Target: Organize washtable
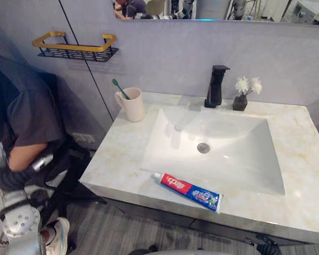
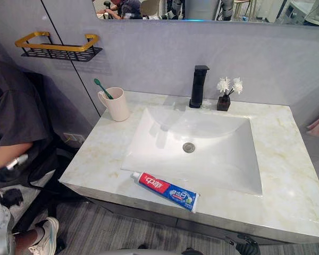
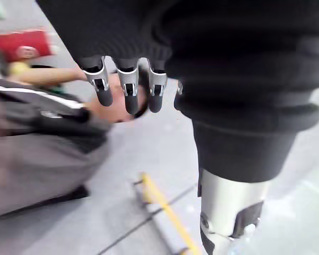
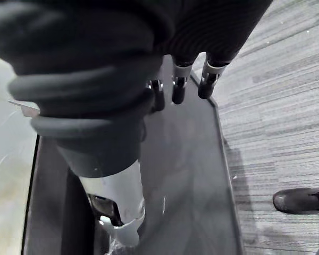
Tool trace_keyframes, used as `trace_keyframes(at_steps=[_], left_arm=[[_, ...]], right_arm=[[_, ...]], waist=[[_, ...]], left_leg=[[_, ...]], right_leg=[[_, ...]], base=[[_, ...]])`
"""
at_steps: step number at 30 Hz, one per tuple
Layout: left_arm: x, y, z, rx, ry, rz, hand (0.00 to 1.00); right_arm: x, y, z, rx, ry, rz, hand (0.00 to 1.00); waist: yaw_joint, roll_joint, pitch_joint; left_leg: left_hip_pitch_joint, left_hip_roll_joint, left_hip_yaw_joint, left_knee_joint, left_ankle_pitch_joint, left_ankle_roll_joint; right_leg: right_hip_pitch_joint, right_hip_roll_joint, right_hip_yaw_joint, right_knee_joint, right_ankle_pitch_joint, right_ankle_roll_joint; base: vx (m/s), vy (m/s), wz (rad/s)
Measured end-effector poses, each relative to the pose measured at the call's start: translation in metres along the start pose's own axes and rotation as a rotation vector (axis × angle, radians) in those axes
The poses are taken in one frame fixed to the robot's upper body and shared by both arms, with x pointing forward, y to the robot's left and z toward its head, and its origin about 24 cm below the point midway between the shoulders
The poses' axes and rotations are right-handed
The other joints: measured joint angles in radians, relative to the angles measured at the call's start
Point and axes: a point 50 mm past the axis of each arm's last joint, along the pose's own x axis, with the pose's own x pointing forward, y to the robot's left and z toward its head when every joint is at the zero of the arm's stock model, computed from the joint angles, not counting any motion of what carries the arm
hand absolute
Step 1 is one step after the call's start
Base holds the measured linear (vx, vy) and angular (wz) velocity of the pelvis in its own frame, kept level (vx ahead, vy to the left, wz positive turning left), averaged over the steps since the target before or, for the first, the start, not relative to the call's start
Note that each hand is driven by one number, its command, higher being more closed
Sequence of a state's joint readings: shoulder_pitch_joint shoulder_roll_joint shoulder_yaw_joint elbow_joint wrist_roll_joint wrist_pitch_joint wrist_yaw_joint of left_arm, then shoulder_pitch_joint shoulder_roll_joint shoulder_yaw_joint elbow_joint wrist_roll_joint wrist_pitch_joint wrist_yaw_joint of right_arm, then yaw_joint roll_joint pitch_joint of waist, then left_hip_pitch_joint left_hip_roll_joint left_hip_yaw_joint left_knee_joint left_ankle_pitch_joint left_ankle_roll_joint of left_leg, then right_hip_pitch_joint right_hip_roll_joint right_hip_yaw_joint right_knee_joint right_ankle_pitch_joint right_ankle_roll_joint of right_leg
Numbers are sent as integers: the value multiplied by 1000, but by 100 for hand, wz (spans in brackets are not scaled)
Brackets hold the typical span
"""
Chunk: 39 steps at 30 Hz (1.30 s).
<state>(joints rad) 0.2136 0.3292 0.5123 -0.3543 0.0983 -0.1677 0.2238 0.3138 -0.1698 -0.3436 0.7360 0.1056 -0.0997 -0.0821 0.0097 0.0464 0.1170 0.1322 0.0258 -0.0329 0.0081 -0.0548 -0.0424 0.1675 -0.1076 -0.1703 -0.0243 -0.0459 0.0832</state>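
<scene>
So, left hand (image 3: pixel 128 89): fingers (image 3: pixel 103 87) hang straight and released, grasping nothing; it is low at the left, off the tabletop, with a seated person (image 1: pixel 21 117) past it.
Right hand (image 4: pixel 178 87): fingers (image 4: pixel 207 82) likewise relaxed and empty, low beside the cabinet's dark front, over the grey floor (image 4: pixel 276 117).
Task's thing: the toothpaste tube (image 1: pixel 190 192) lies flat and slantwise on the near strip of the tabletop (image 1: pixel 303 175), just in front of the sink basin (image 1: pixel 228 170), touched by neither hand.
Far left: a cup (image 1: pixel 133 104) stands upright with a green toothbrush (image 1: pixel 120 89) leaning in it.
Far side: a black faucet (image 1: pixel 216 86) behind the basin, with a small dark vase (image 1: pixel 240 102) of white flowers just to its right.
Wall, far left: a black-and-gold shelf (image 1: pixel 74 47), nothing on it.
Step in hand: by my reading the start; nothing is picked up yet.
Next move: probably raising a hand over the near edge and closing on the flat tube; where it belongs, cup or shelf, I cannot tell.
Count: one tube, one cup, one toothbrush, one faucet, one vase, two flower heads, one shelf, one person.
</scene>
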Motion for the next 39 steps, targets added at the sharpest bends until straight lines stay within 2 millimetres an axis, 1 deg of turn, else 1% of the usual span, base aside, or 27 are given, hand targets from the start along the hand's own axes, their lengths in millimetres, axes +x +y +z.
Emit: trace_keyframes(at_steps=[1,2,3,4,5,6,7,8,9,11,12,13,16,18,21,22,24,25,27,29,31,33,39], left_arm=[[1,-3,9,-1,-45,-16,0],[2,-16,33,-6,-171,-89,0],[-2,-31,54,-36,-275,-168,0],[-5,-38,62,-52,-311,-204,0],[-10,-53,75,-86,-379,-285,0],[-18,-73,90,-140,-455,-399,0],[-22,-80,95,-157,-482,-446,0],[-30,-95,104,-195,-529,-543,0],[-36,-103,108,-221,-551,-598,0],[-52,-127,119,-278,-612,-779,0],[-56,-133,119,-282,-616,-815,0],[-64,-143,117,-268,-619,-891,0],[-82,-162,102,-213,-577,-1050,0],[-91,-170,92,-160,-558,-1127,0],[-97,-177,84,-108,-554,-1176,0],[-100,-181,79,-80,-545,-1207,0],[-102,-185,66,-16,-514,-1236,0],[-103,-186,63,-3,-506,-1241,0],[-105,-188,55,53,-499,-1257,0],[-107,-190,49,98,-495,-1267,0],[-108,-191,42,140,-483,-1279,0],[-110,-193,32,199,-467,-1295,0],[-108,-192,28,247,-482,-1273,0]], right_arm=[[0,0,0,-1,-1,0,0],[-1,-1,-1,-4,-1,-1,0],[-1,-1,1,-4,-8,1,0],[-1,0,2,-4,-12,5,0],[0,1,3,-8,-16,20,0],[0,2,4,-12,-20,32,0],[1,3,5,-14,-23,36,0],[1,5,7,-32,-29,54,0],[1,7,7,-41,-32,66,0],[1,13,8,-59,-34,99,0],[2,15,8,-64,-35,106,0],[2,17,8,-71,-36,117,0],[2,21,10,-94,-40,140,0],[3,27,13,-105,-48,164,0],[3,31,13,-111,-49,183,0],[3,31,13,-112,-46,186,0],[4,33,12,-124,-41,196,0],[4,34,12,-128,-40,200,0],[4,38,12,-148,-39,216,0],[4,40,13,-155,-42,225,0],[5,42,16,-155,-51,229,0],[6,44,18,-155,-57,236,0],[6,45,20,-159,-63,237,0]], waist=[[-1,1,0],[-6,5,-4],[-18,11,-8],[-24,13,-10],[-30,17,-12],[-39,17,-12],[-44,19,-14],[-54,23,-16],[-56,25,-16],[-60,24,-16],[-60,23,-16],[-61,21,-15],[-72,20,-15],[-80,17,-14],[-82,12,-12],[-82,10,-13],[-85,6,-14],[-86,6,-14],[-86,-7,-12],[-85,-11,-10],[-88,-11,-9],[-100,-11,-9],[-105,-12,-9]], left_leg=[[3,-1,-2,0,0,0],[5,-3,-9,1,-1,2],[2,-5,-16,1,-1,3],[2,-6,-18,1,-1,3],[2,-6,-18,2,-1,3],[2,-6,-19,4,-1,3],[1,-5,-19,6,-2,2],[-1,-4,-18,7,-2,1],[-2,-3,-17,7,-2,0],[-11,6,-15,6,-1,-8],[-13,9,-14,6,0,-10],[-14,13,-14,6,5,-8],[-14,22,-3,5,6,-9],[-15,28,8,0,8,-13],[-18,32,10,-3,10,-15],[-17,33,10,-6,10,-15],[-15,33,10,-8,10,-15],[-15,33,11,-9,10,-15],[-15,33,12,-10,10,-15],[-16,31,16,-12,10,-15],[-18,30,25,-14,10,-15],[-16,29,29,-16,10,-15],[-12,29,35,-29,10,-15]], right_leg=[[3,0,-2,-1,0,0],[5,-1,-9,-4,0,0],[7,0,-12,-11,2,0],[9,1,-13,-14,5,0],[11,2,-13,-18,9,-2],[13,3,-14,-20,11,-4],[13,3,-13,-21,12,-5],[13,5,-13,-24,15,-4],[13,5,-12,-27,17,-4],[6,11,-10,-32,24,-4],[2,14,-9,-32,25,-5],[1,19,-7,-34,27,-9],[-1,27,5,-42,31,-15],[-10,34,17,-47,35,-20],[-15,38,19,-48,36,-21],[-14,40,17,-49,37,-22],[-14,42,18,-50,37,-22],[-14,42,18,-50,37,-22],[-13,42,19,-55,40,-22],[-10,42,22,-70,49,-22],[-15,42,32,-75,55,-22],[-16,42,35,-78,55,-22],[-21,42,40,-79,56,-21]], base=[[-77,-1,12],[-82,-4,12],[-83,-6,11],[-67,-9,5],[-80,-9,2],[-79,-7,0],[-66,-7,-1],[-49,-6,-2],[-55,-8,-3],[-47,-17,-3],[-24,-35,-3],[-10,-38,-6],[4,-27,-11],[9,-22,-18],[3,-6,-3],[0,0,0],[0,0,0],[0,0,0],[0,0,0],[-14,7,-7],[-18,10,-13],[-17,5,-5],[-5,-1,-2]])
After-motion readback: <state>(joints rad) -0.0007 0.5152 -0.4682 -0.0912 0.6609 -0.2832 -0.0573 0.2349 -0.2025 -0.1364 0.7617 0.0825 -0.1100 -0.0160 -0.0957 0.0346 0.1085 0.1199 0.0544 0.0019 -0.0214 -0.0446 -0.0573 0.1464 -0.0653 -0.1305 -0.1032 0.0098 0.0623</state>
